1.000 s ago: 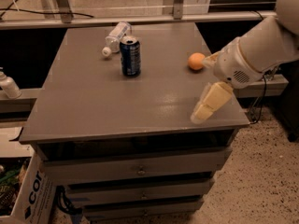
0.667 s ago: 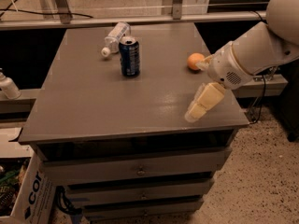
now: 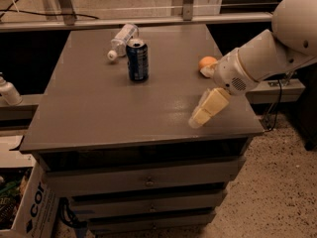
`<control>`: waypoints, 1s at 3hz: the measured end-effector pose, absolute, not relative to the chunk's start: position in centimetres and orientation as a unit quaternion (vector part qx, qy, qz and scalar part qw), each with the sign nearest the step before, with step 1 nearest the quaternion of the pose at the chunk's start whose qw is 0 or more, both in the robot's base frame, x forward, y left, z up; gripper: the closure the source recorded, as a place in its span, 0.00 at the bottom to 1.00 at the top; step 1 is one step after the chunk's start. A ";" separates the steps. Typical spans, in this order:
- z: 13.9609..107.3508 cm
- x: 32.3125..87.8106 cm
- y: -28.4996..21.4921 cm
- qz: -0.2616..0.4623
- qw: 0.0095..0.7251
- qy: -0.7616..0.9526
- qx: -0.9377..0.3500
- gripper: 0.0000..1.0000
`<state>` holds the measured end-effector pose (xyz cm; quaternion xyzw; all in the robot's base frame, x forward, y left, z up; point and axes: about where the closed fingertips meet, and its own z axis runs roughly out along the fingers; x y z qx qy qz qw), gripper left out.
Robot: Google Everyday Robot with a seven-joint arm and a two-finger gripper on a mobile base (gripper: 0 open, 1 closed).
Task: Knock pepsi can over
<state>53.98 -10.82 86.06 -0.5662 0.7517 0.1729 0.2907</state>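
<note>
The pepsi can (image 3: 137,60), dark blue with a silver top rim, stands upright on the grey table top (image 3: 99,113), left of centre and toward the back. My gripper (image 3: 197,119) has pale cream fingers and hangs over the table's front right part, pointing down and left. It is well to the right of the can and nearer the front edge, not touching it. My white arm (image 3: 270,48) reaches in from the upper right.
A clear plastic bottle with a white cap (image 3: 121,39) lies on its side just behind the can. An orange fruit (image 3: 207,63) sits near the table's right edge, partly behind my wrist. Drawers (image 3: 148,180) are below the table top. A cardboard box (image 3: 29,207) stands at lower left.
My gripper has moved left over the table. The can, bottle and orange have not moved.
</note>
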 end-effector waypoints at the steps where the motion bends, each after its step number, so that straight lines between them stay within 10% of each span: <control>1: 86.1 54.0 -10.8 0.173 0.291 0.752 -0.566 0.00; 3: 86.2 55.5 -7.8 0.204 0.338 0.728 -0.560 0.00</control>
